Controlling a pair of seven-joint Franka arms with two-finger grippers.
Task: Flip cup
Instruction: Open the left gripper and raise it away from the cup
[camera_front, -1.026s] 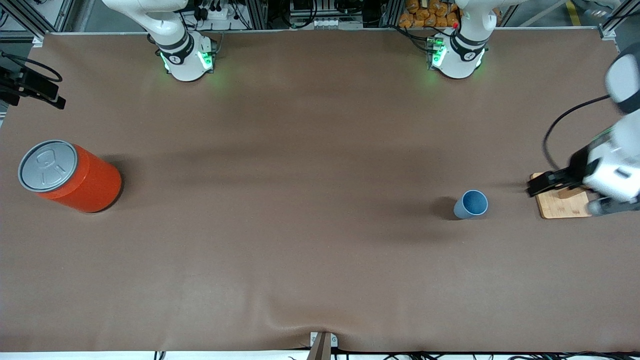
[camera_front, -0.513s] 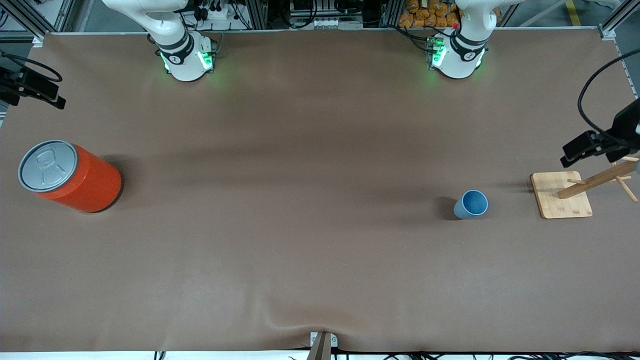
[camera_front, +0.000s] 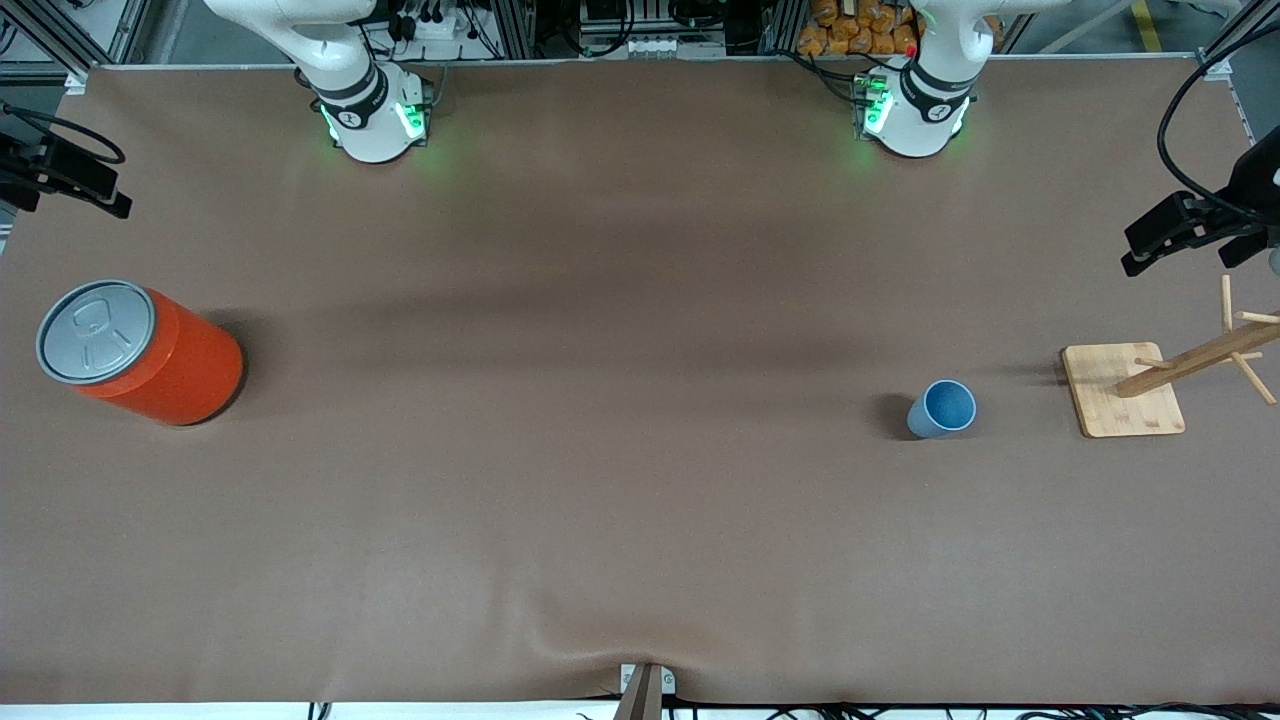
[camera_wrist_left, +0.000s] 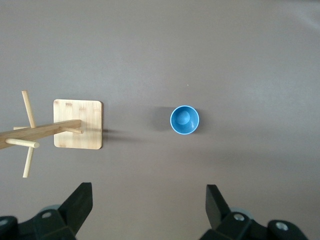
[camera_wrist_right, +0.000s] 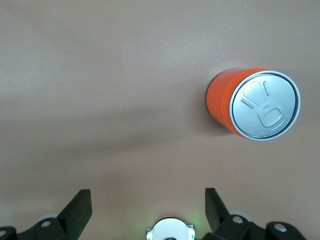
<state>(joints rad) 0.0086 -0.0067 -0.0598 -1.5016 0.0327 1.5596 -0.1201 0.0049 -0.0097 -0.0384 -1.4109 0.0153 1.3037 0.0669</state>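
Blue cup (camera_front: 941, 408) upright, well apart from left tool (camera_wrist_left: 148, 212).

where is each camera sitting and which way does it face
Front view: high across the table, facing both arm bases; shows the orange can, cup, wooden rack and left tool.
Left wrist view: looks straight down over the cup and rack; its own open fingers show.
Right wrist view: looks down at the can; the right tool is open.
Front and left wrist views share cup and rack.
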